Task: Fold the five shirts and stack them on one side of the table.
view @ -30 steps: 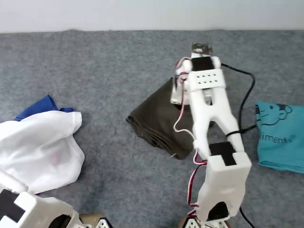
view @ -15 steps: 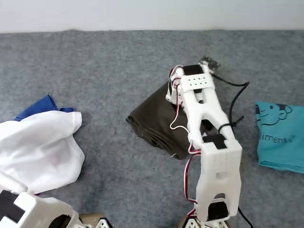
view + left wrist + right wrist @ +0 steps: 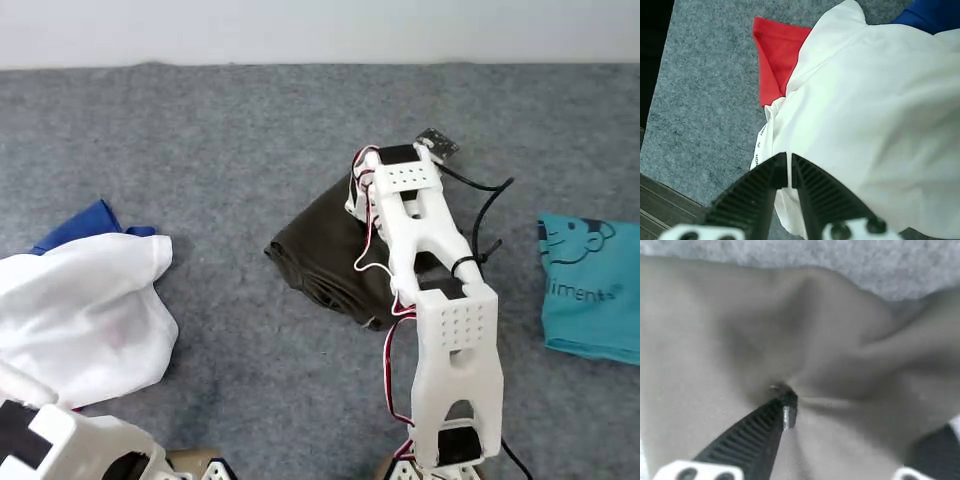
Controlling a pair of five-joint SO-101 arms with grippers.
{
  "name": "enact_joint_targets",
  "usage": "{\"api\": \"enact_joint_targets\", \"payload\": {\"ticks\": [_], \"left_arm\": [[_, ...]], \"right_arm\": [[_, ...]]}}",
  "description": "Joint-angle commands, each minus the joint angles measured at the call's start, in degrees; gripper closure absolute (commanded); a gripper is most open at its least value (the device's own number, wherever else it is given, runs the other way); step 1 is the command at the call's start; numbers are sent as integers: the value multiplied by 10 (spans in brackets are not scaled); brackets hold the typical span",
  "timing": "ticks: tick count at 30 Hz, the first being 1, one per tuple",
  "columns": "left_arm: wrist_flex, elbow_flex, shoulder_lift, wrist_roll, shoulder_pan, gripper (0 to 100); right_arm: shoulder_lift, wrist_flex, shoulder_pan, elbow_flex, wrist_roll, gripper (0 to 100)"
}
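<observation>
**Status: one shirt under the right gripper, four lying apart**

You have a grey carpeted table (image 3: 200, 150) carrying all the items. The largest garment is the white shirt (image 3: 90, 310), crumpled in a loose heap at the left edge, near the left arm's base. The right arm (image 3: 440, 300) reaches out from the near edge over the middle of the table.

Under its wrist lies the dark brown shirt (image 3: 315, 255), bunched and partly folded, near the table's centre. The teal shirt (image 3: 590, 290) lies flat at the right edge, apart from the brown one. The blue shirt (image 3: 85, 225) shows from beneath the far side of the white heap. The red shirt (image 3: 775, 55) lies partly under the white one.

Your right gripper (image 3: 860, 427) has its jaws spread. One fingertip (image 3: 785, 409) presses into the brown cloth, which puckers around it. Your left gripper (image 3: 789, 170) hangs over the white shirt with its jaws pressed together.
</observation>
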Motion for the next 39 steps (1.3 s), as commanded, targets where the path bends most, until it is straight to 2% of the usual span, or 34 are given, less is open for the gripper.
{"api": "enact_joint_targets", "payload": {"ticks": [1, 3, 5, 9, 17, 20, 26, 33, 39], "left_arm": [[5, -20, -11, -5, -1, 964], [5, -20, -11, -5, -1, 964], [5, -20, -11, -5, 0, 964], [5, -20, -11, -5, 0, 964], [5, -20, -11, -5, -1, 964], [5, -21, -11, -5, -1, 964], [5, -21, -11, -5, -1, 964], [5, -21, -11, -5, -1, 964], [14, -21, -11, -5, 0, 964]], "right_arm": [[22, 0, 13, -7, 4, 894], [22, 4, 15, -8, 27, 996], [22, 16, 18, -8, 37, 965], [14, 42, 27, -13, 52, 989], [-51, 136, 50, -53, 209, 990], [-88, 169, 81, -52, 291, 990], [-183, 245, 165, -53, 539, 990], [-309, 253, 257, -49, 713, 990], [-400, 254, 304, -25, 812, 991]]}}
